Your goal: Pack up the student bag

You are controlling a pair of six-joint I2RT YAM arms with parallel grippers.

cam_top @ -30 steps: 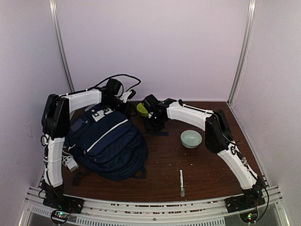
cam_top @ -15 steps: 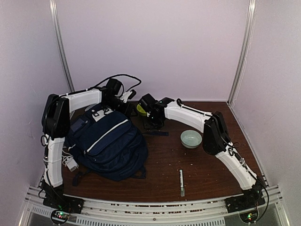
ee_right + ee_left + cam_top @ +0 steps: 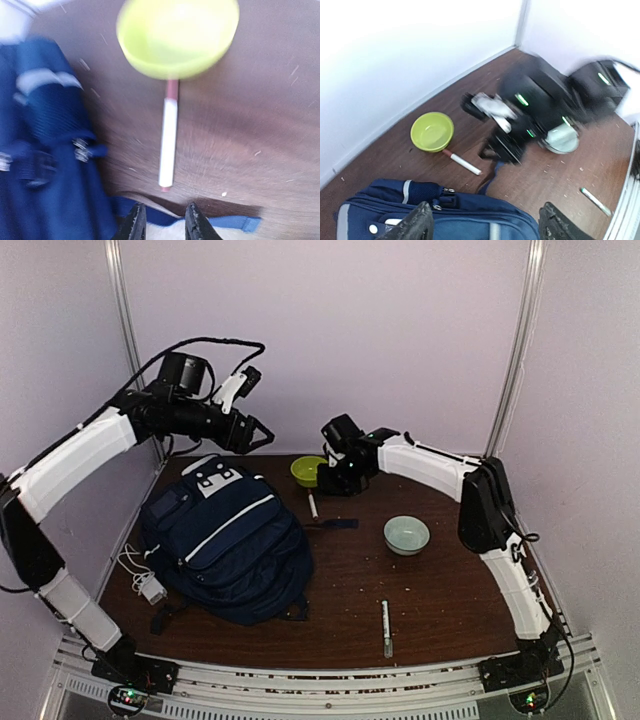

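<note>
**Left gripper (image 3: pixel 485 210).** The jaws stand wide apart with nothing between them. The gripper hangs high above the table (image 3: pixel 440 610).
- Directly below the fingers (image 3: pixel 417 225): the far, top end of the student bag (image 3: pixel 225 540), which lies flat on the left half of the table with its white stripe facing up.
- Ahead of the fingertips: a white marker (image 3: pixel 462 162) with a reddish cap, then a yellow-green bowl (image 3: pixel 432 131) touching the cap end.
- Further ahead and to the right: the right arm (image 3: pixel 525 115), blurred, which partly hides a pale green bowl (image 3: pixel 562 139).
- Off to the right, well apart: a green-tipped marker (image 3: pixel 595 199).
- On the bag's far side from the gripper: a white charger and cable (image 3: pixel 148 585).

**Right gripper (image 3: pixel 165 206).** The fingers stand a narrow gap apart. The view is blurred, and nothing shows clamped between them.
- Just below the fingertips: a blue strap (image 3: pixel 227 221) lying flat on the table.
- Straight ahead: the white marker, lengthwise, with the yellow-green bowl at its far end.
- To the left: the student bag, its buckles and zip pulls nearest the fingers.
</note>
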